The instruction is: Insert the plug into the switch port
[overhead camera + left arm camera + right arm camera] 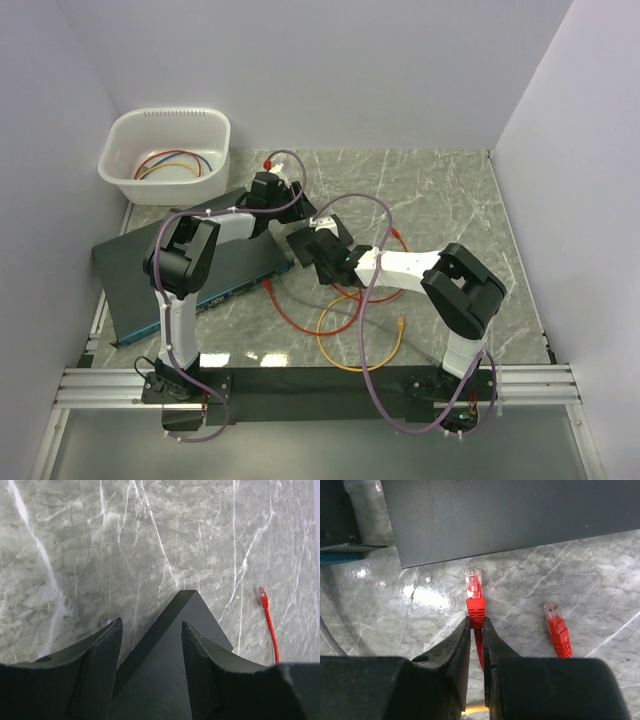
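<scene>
Right end effector (476, 630) (clamped) around plug (474, 592)

white tub (120, 175) far-left w/ cables | yellow cable (345, 345) near-ctr | marble top (440, 200)

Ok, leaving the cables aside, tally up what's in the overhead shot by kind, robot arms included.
Robot arms: 2 (left arm, right arm)
White basin: 1
Black switch: 1
Small black box: 1
Total: 5
</scene>
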{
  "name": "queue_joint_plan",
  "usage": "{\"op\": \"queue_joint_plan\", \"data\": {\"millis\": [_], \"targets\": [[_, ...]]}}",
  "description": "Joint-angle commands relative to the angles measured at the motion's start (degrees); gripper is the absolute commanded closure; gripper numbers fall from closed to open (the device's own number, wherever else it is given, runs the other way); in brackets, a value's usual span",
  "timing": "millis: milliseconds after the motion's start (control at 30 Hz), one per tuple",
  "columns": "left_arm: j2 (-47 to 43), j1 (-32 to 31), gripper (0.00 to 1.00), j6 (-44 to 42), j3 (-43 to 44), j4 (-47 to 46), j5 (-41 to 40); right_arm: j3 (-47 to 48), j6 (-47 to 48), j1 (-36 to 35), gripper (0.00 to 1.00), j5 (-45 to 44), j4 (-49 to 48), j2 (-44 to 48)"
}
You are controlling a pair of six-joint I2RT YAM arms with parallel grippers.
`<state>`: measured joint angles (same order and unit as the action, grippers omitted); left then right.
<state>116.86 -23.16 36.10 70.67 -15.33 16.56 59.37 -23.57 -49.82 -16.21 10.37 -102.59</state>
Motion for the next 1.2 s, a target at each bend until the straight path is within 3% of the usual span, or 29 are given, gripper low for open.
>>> {"op": "queue_joint_plan", "data": {"millis": [0, 800, 1167], "targets": [[-0.1, 0.0, 0.44, 0.1, 0.3, -2.9, 1.5, 2.9, -0.9, 0.4, 1.00, -0.6, -1.1, -0.1], [0.6, 0.0, 0.45, 0.2, -1.9, -4.3, 3.4, 6.4, -1.2, 1.4, 1.00, -2.7, 0.4, -2.1], [1.4, -0.4, 0.46, 0.3, -2.4, -4.7, 4.0, 7.9, -1.3, 1.2, 1.00, 0.7, -0.3, -1.7]]}}
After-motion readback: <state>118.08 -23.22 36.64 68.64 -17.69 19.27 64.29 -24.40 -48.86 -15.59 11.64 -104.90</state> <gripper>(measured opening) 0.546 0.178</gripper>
